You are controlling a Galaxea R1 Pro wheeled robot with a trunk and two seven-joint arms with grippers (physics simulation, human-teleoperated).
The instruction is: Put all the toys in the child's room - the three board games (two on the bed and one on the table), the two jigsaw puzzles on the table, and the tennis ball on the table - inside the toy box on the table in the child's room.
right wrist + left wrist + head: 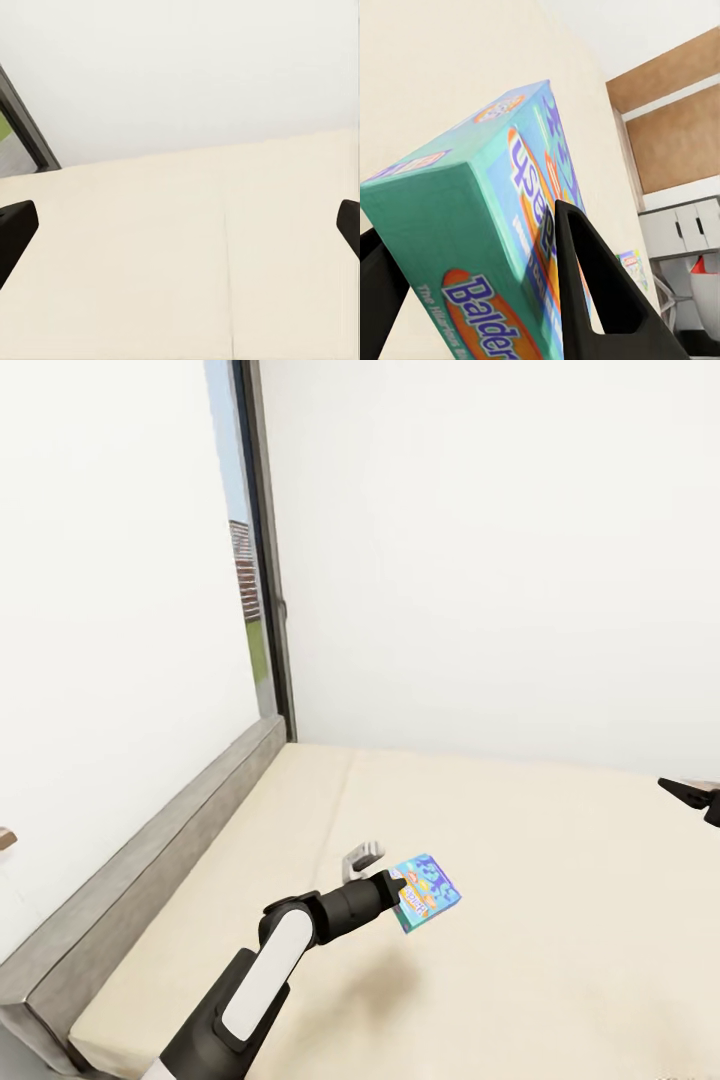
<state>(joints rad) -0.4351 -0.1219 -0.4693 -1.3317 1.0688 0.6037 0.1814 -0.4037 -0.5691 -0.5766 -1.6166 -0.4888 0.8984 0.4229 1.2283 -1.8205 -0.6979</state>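
Your left gripper [400, 888] is clamped on the blue game box [428, 892], holding it lifted clear above the cream bed [560, 960], with its shadow on the mattress below. In the left wrist view the black fingers [600, 292] press both sides of the box [487, 225], which is tilted, a printed end face toward the camera. Your right gripper [180, 225] hangs over the bed with its fingertips spread wide apart and nothing between them. Its tip shows at the head view's right edge.
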